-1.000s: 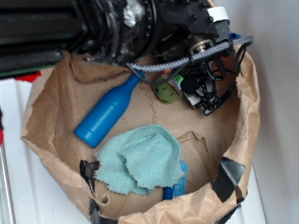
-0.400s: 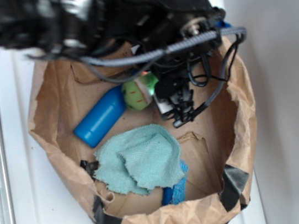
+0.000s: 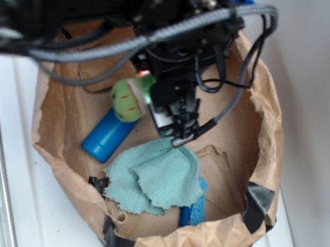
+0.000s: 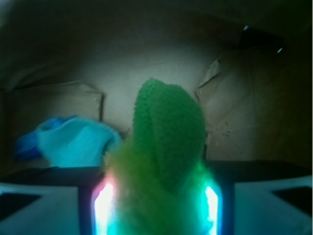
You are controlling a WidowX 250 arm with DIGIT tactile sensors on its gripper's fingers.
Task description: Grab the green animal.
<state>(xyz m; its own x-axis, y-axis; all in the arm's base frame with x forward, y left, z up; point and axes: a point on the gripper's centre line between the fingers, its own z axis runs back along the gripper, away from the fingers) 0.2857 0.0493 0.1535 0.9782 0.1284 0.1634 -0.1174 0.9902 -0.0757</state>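
At nine o'clock in the paper-bag basin (image 3: 59, 157), the blue bottle (image 3: 104, 138) is seen lying tilted. Just above its neck end, at eleven o'clock of centre, the green animal (image 3: 127, 98) is held off the floor, pinched by the gripper (image 3: 149, 98), whose fingers (image 4: 100, 205) are pressed against both its sides in the wrist view. Toward six o'clock the teal rag (image 3: 154, 177) is spread, with a dark tape patch (image 3: 259, 199) at four o'clock on the rim

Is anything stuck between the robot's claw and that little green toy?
Nothing visible is. The end effector is closed right on the green toy, which is in the lower middle of the wrist view. The blue bottle and teal rag lie below it in the paper bag.
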